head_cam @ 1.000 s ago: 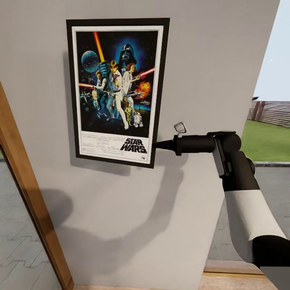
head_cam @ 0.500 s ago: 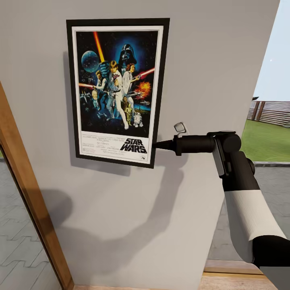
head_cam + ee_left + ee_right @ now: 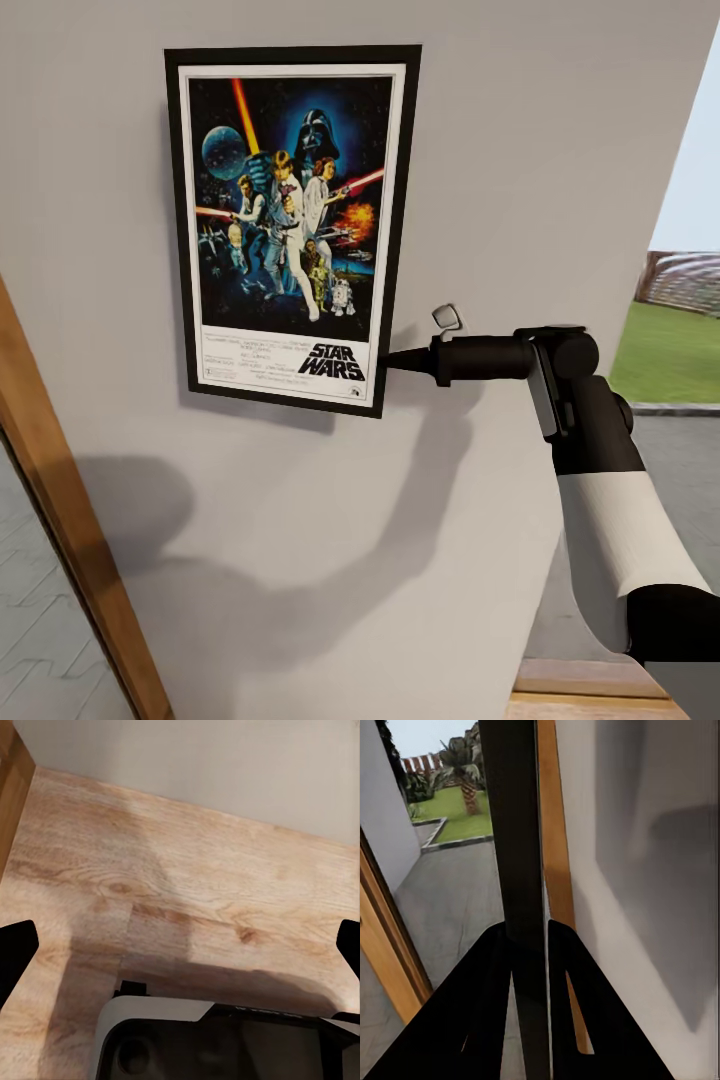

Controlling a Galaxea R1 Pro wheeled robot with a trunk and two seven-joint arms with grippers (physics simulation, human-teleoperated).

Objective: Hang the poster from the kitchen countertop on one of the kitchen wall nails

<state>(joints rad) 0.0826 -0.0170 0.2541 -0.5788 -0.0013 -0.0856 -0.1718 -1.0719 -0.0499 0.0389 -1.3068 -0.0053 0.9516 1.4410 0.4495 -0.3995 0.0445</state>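
So the poster [image 3: 292, 228] is up against the pale grey wall [image 3: 520, 150], upright or close to it, pretty high in the head view. It's off the counter for sure, so the pickup half is done. What I can't tell is whether it's really hanging on a nail yet, because no nail is visible; if there is one, it's behind the frame.

The right pincer [image 3: 388, 360] is clamped on the poster's lower right edge. In the right wrist view the two black fingers [image 3: 484, 1005] sit tight on either side of the thin dark frame edge [image 3: 514, 825], with the wall running off beside it. So it's holding, not let go.

The left pincer [image 3: 180, 945] is down low pointing at a wood plank floor [image 3: 187, 877], fingers spread wide at the edges of the view, nothing between them.

My guess: nearly finished. What's left is settling the frame on the nail and releasing, then seeing if it hangs unsupported.
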